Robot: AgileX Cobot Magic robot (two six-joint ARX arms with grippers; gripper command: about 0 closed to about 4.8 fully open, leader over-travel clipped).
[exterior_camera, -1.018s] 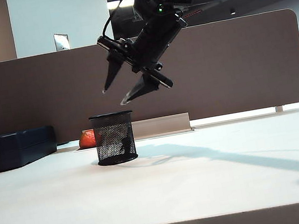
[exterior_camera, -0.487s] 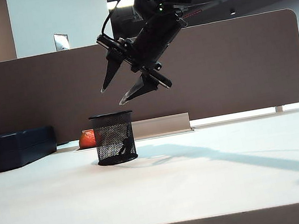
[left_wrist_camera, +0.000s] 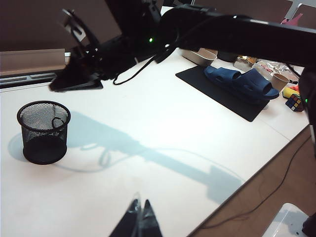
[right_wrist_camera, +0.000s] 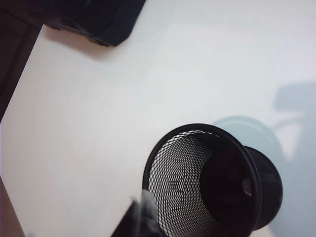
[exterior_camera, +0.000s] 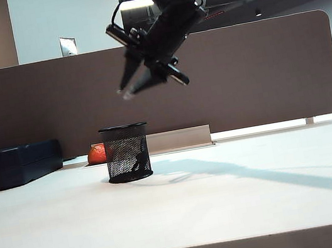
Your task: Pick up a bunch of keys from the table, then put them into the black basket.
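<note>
Right gripper (exterior_camera: pixel 127 92): hanging in the air above the black basket (exterior_camera: pixel 127 153), pointing down at an angle, its jaws slightly open and still closing, with nothing between them.
Left gripper (left_wrist_camera: pixel 139 217): held high over the near part of the worktop, its fingertips pressed together and carrying nothing.
Black basket: standing upright on the table (exterior_camera: pixel 229 196), toward the back left part of the worktop, well in from the front edge.
Bunch of keys (exterior_camera: pixel 139 161): lying inside the basket, showing as a dark shape through the mesh with a loop leaning against the wall (left_wrist_camera: pixel 58 122).
Other things: an orange-red object (exterior_camera: pixel 97 154) is sitting behind the basket by the back edge; a dark blue-black box (exterior_camera: pixel 15 164) is resting at the back left corner; blue slippers (left_wrist_camera: pixel 240 82) are lying on a black mat (left_wrist_camera: pixel 232 98) at the far side.
Obstacles: the air between the right gripper and the basket rim is standing free.
Surface: off-white top, catching the arm's long shadow.
Room: a brown divider panel (exterior_camera: pixel 259 70) is running along the back edge, ceiling lights glowing above.
</note>
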